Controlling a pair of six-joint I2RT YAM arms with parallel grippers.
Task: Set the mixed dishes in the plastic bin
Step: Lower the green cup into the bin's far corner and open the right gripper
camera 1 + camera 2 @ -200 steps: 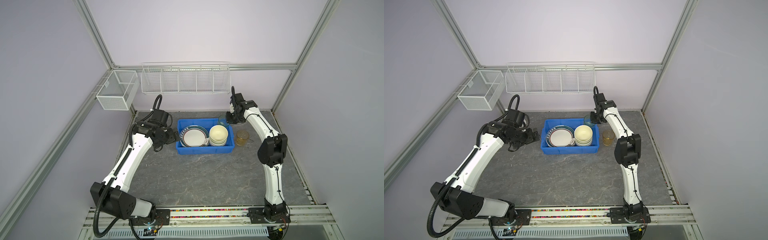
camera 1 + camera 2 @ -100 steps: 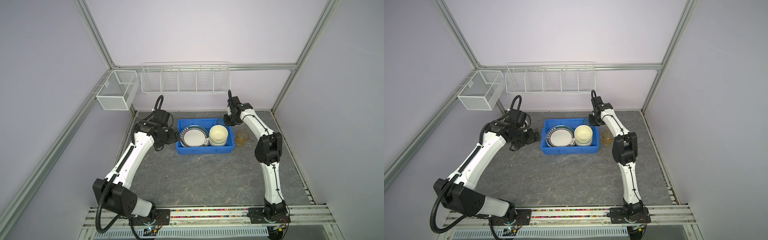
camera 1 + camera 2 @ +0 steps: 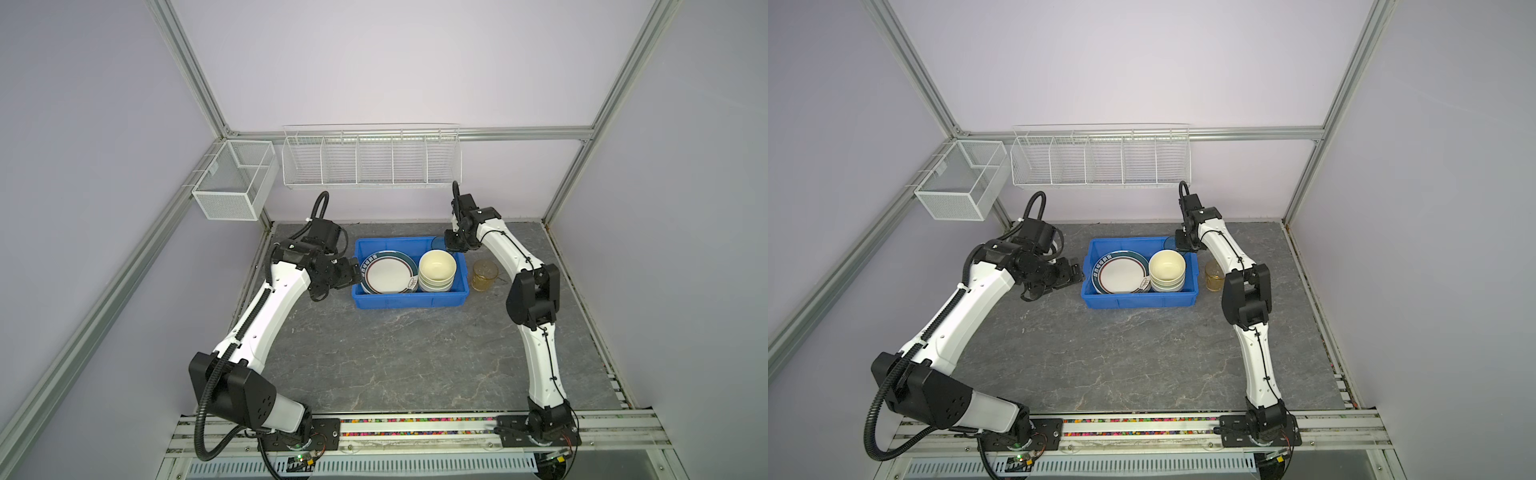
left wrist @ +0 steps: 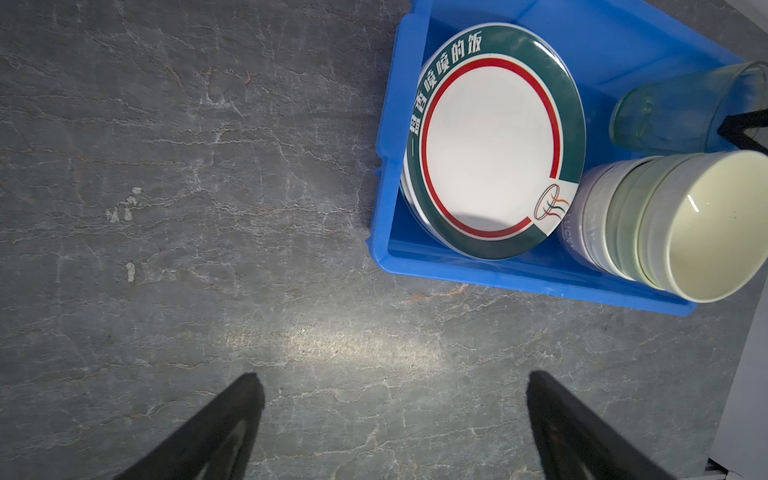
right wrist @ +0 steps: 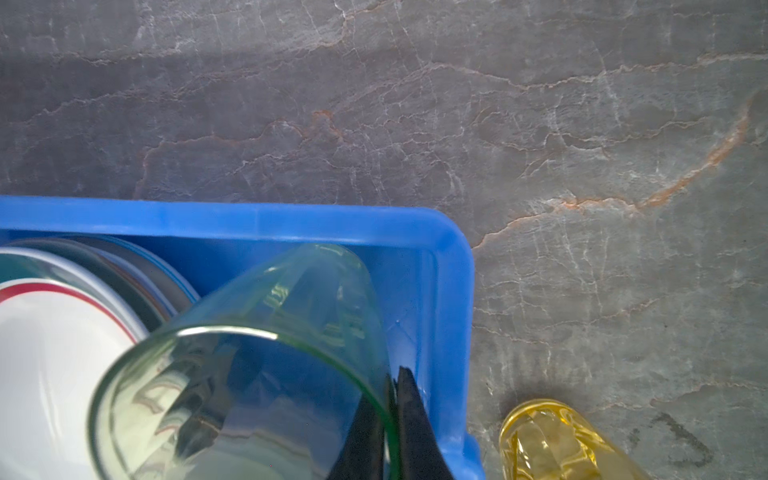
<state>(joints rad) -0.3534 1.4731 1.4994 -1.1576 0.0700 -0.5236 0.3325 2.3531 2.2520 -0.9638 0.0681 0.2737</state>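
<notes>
The blue plastic bin (image 3: pixel 407 300) (image 3: pixel 1138 300) holds a stack of plates topped by a white plate with a teal-red rim (image 3: pixel 388 272) (image 4: pixel 490 145), and stacked bowls (image 3: pixel 436 270) (image 4: pixel 685 224). My right gripper (image 3: pixel 451 246) (image 5: pixel 392 386) is shut on the wall of a translucent green cup (image 5: pixel 291 332) (image 4: pixel 673 112), one finger inside and one outside. The cup leans in the bin's far right corner. An amber cup (image 3: pixel 484 275) (image 5: pixel 548 440) stands on the table just right of the bin. My left gripper (image 3: pixel 353 270) (image 4: pixel 390 386) is open and empty beside the bin's left wall.
Two white wire baskets hang on the walls: a long one (image 3: pixel 370 160) at the back and a small one (image 3: pixel 232 183) at the left. The grey stone-look tabletop (image 3: pixel 395 353) stretches in front of the bin. Frame posts stand at the back corners.
My right gripper has carried the green cup a little leftward, over the bin's far right corner. The left arm has shifted slightly toward the bin, still open.
</notes>
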